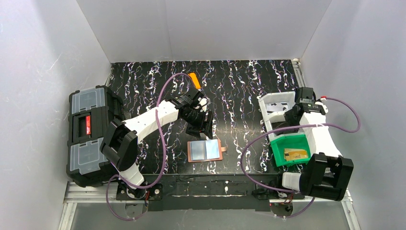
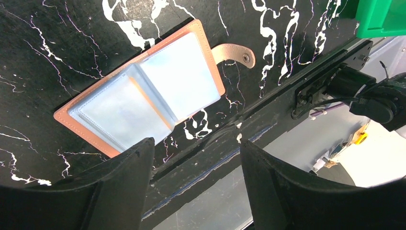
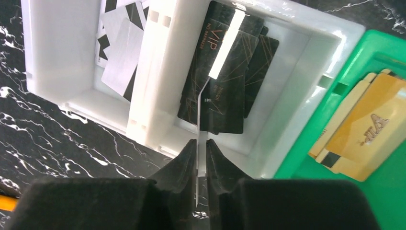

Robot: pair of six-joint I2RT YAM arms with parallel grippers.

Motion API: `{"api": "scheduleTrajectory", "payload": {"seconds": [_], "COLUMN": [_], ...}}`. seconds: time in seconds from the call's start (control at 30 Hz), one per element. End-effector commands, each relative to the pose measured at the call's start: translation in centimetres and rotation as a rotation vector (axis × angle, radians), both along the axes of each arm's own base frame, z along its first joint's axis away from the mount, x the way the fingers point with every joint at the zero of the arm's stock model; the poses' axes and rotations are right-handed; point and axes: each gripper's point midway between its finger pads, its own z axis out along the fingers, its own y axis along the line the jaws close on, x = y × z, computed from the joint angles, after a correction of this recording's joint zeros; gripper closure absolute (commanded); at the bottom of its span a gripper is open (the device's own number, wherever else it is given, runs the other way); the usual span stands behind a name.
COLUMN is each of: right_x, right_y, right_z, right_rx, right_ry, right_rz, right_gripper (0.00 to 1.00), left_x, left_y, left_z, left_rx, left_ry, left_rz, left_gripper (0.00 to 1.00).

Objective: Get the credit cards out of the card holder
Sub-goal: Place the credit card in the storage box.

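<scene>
Bright, even light from above; the card holder [image 2: 143,91] glares pale, frame edges perhaps slightly soft.

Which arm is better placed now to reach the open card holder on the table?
Left. The left hand hangs open close by the card holder, which lies open mid-table. The right hand is off over the white bin, shut on a thin card seen edge-on.
</scene>
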Motion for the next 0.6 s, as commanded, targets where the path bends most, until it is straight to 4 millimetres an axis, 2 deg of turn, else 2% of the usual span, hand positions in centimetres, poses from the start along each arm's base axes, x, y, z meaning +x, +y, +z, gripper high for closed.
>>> {"api": "scheduleTrajectory", "payload": {"seconds": [0.0,0.1,0.17,0.27,0.43,0.53,0.57], "right_x": [2.6,3.0,3.0,2.9,1.5,0.1,-0.3], "right_y": [-0.4,-0.3,0.0,1.5,6.0,10.0,12.0], "right_z": [1.9,2.9,3.3,4.0,3.8,3.2,3.1], "right_rx": [0.002,-0.003,0.004,0.045,0.086,0.101,0.124], "right_ry": [-0.098,-0.121,-0.123,-0.130,-0.125,-0.125,-0.135], "right_rz": [0.007,0.029,0.049,0.131,0.313,0.445,0.511], "right_gripper": [0.68,0.42,0.32,0.27,0.26,0.26,0.27], "left_x": [-0.9,-1.0,-1.1,-1.0,-0.8,-0.8,-0.7], "left_y": [0.2,0.5,0.7,1.3,3.0,3.8,4.1], "left_z": [1.3,1.0,0.8,0.4,-0.5,-1.1,-1.3], "left_rx": [-0.029,-0.015,-0.004,0.030,0.108,0.138,0.153], "left_ry": [-0.008,-0.005,-0.003,-0.010,-0.032,-0.028,-0.030], "left_rz": [-0.012,-0.008,-0.005,0.006,0.041,0.067,0.079], "left_gripper": [0.35,0.35,0.35,0.35,0.35,0.35,0.35]}}
